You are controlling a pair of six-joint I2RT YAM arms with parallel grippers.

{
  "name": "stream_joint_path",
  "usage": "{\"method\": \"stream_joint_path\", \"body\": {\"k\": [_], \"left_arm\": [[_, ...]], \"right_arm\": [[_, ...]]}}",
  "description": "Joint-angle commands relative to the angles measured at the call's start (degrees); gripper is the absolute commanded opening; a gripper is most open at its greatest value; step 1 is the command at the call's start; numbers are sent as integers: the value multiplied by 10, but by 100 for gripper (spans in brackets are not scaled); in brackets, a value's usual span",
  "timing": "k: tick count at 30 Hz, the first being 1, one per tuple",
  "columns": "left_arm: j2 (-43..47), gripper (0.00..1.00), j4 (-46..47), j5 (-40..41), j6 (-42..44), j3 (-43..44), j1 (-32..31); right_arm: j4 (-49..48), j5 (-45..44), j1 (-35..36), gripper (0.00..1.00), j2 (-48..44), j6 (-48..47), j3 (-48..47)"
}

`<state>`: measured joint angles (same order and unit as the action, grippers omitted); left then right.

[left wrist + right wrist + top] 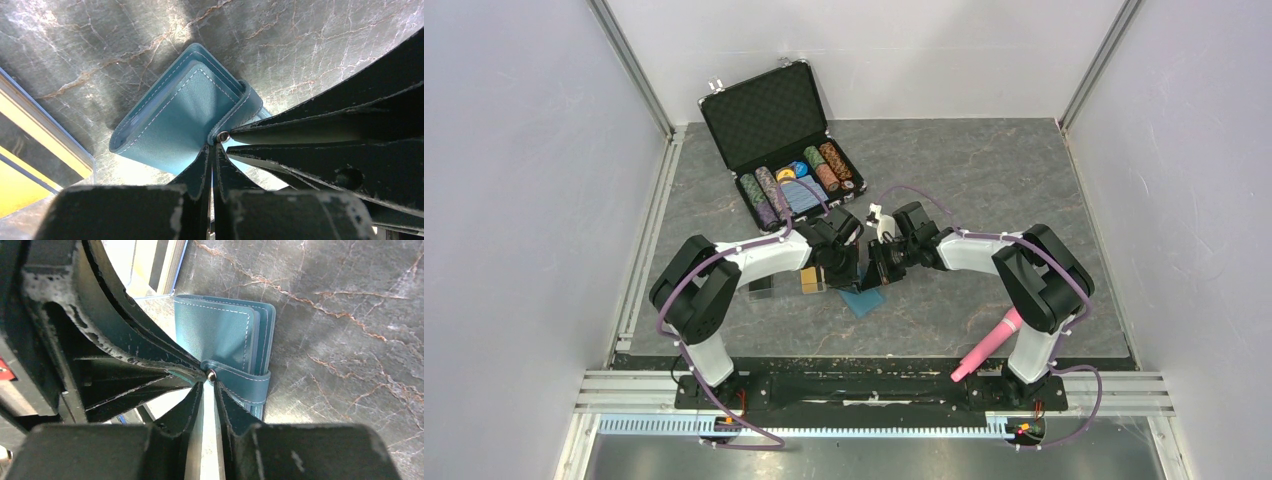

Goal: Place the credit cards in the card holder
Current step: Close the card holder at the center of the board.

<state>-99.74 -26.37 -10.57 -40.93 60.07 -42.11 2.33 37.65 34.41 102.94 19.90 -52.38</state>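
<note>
card holder: teal card holder [175, 120] lies folded shut on the marble table [1024, 180], in the middle, just ahead of both arms. strap [245, 382] wraps its edge to the snap [211, 374].
left gripper: you see the left gripper [212, 152] pinched fully together, tips right at the snap. can't tell if any leather is caught between them.
right gripper: right gripper [210, 390] comes in from the opposite side, fingers a narrow slit apart, tips flanking the strap end below the snap. can't tell if it grips.
in the way: both sets of fingers crowd the same strap end, nearly touching each other.
credit cards: gold credit cards [808, 283] sit in a clear box [50, 127] just left of the holder.
further out: open black briefcase [769, 115] with poker chips [769, 195] at the far side. pink cylinder [989, 345] by your right arm's base.
</note>
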Motion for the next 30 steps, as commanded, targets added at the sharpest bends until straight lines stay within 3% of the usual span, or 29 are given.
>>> {"method": "stream_joint_path", "body": {"k": [1, 12, 23, 30], "left_arm": [[-9, 2, -14, 18, 5, -15, -1], [-15, 2, -14, 19, 1, -28, -1], [-20, 2, -8, 20, -2, -31, 0], [-26, 2, 6, 9, -6, -35, 0]], "right_arm": [[-18, -24, 3, 16, -15, -8, -24], [-13, -36, 3, 13, 3, -3, -38], [103, -94, 28, 2, 52, -78, -50], [156, -135, 41, 0, 65, -112, -49]]}}
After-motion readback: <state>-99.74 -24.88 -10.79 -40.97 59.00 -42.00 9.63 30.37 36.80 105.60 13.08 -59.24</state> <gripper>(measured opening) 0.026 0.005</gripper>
